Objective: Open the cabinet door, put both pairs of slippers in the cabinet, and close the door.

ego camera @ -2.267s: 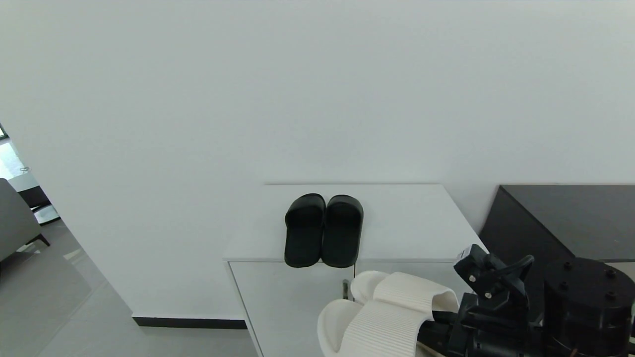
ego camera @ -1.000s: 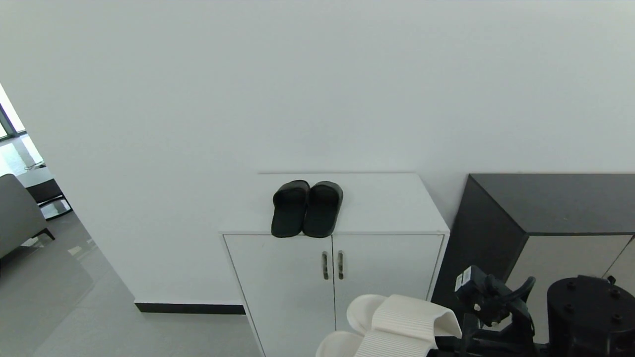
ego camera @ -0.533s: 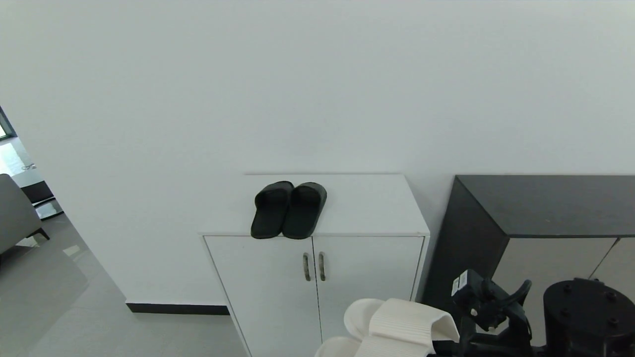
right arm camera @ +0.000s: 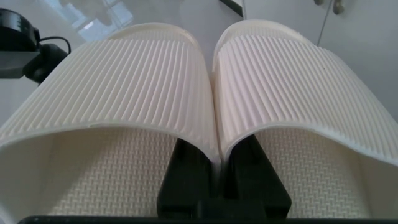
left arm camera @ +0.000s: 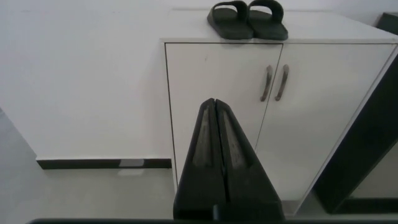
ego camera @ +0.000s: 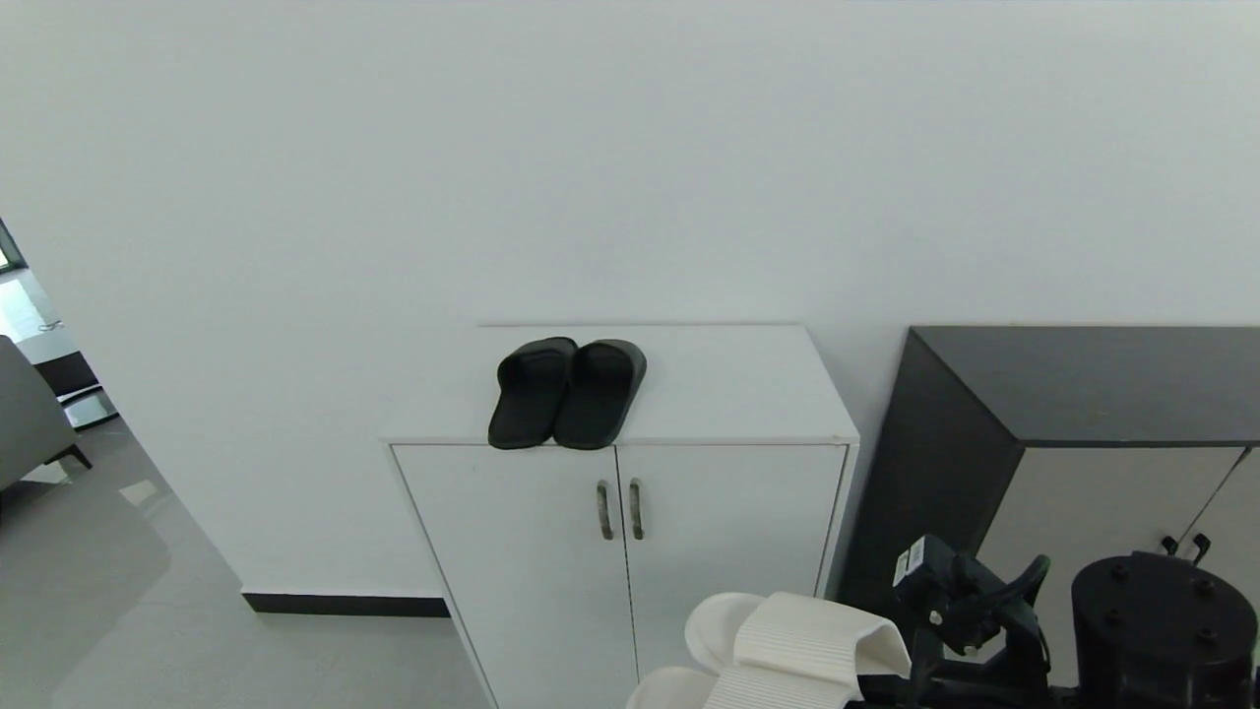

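Grey floor (ego camera: 128, 630) takes up the lower left of the head view, and a chair (ego camera: 25, 423) pokes in at the left edge, so that side is where the open room is. Centre frame is the cabinet (ego camera: 728, 394), white and backed against the wall. Both doors are shut, with the two handles (ego camera: 617, 509) side by side at the seam. The black slippers (ego camera: 566, 392) sit as a pair on its top, left of the middle, heels right at the front edge above the left door. Lower right of centre, the white slippers (ego camera: 787, 645) hang in front of the right door, near it but apart from it as far as I can tell. Just beside the cabinet's right side stands a black sideboard (ego camera: 1083, 384), so that edge is boxed in.

The wrist views fill in the grip stuff. The left wrist view has the left gripper (left arm camera: 215, 109) with its fingers pressed flat together and nothing between them. It's aimed toward the cabinet front, well short of it, with bare floor below. The right wrist view looks in under the ribbed straps of the white slippers. There the right gripper (right arm camera: 219, 171) is clamped on the two inner side walls where the pair meets, holding both at once.
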Controlling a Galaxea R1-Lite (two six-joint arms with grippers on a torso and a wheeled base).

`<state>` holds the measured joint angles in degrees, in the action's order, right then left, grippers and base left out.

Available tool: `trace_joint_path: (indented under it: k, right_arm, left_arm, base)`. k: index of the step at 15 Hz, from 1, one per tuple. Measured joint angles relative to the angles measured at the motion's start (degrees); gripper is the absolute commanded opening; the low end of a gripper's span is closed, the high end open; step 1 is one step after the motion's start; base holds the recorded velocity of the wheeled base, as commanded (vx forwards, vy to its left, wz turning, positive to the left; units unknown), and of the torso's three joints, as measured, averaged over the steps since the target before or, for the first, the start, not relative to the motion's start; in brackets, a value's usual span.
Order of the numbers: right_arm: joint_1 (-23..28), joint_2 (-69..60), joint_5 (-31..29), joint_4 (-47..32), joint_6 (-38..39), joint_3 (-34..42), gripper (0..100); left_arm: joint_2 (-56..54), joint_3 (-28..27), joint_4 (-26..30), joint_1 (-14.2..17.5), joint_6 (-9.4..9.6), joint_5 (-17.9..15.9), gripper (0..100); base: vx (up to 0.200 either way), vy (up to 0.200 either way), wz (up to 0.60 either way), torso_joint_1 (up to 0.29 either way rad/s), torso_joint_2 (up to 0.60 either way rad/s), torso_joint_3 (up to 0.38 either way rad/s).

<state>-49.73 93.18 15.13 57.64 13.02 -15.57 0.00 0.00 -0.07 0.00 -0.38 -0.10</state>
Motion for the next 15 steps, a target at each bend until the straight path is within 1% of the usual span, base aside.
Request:
trace_joint_path:
  k: [1,2,3,4,6,8,15]
  right_arm:
    - [0.11,0.00,-0.02,0.02,0.00,0.00,0]
    - [0.11,-0.05,-0.05,0.00,0.00,0.00,0]
    - [0.09,-0.09,-0.02,-0.02,0.00,0.00,0]
    - [0.09,-0.09,-0.07,0.00,0.00,0.02,0]
    - [0.11,-0.11,-0.11,0.00,0.00,0.11,0]
    - [0.15,-0.13,-0.20,-0.02,-0.02,0.44,0]
    - [0.20,-0.13,-0.16,0.20,-0.09,0.57,0]
  left_arm:
    - [0.00,0.00,-0.02,0.00,0.22,-0.01,0]
    - [0.00,0.00,0.02,0.00,1.11,-0.15,0]
    - [0.00,0.00,0.07,0.00,1.52,-0.48,0]
    - [0.00,0.00,0.07,0.00,1.71,-0.68,100]
    - [0.00,0.00,0.07,0.00,1.33,-0.72,100]
    - [0.00,0.00,0.07,0.00,0.24,-0.61,100]
    - [0.00,0.00,0.05,0.00,0.16,-0.61,100]
  base:
    - [0.000,0.000,0.00,-0.232,0.49,0.266]
    - [0.000,0.000,0.00,-0.246,0.55,0.286]
    - [0.000,0.000,0.00,-0.256,0.55,0.290]
    - [0.000,0.000,0.00,-0.242,0.55,0.295]
    - [0.000,0.000,0.00,-0.244,0.55,0.298]
    - [0.000,0.000,0.00,-0.246,0.54,0.303]
    - [0.000,0.000,0.00,-0.216,0.51,0.288]
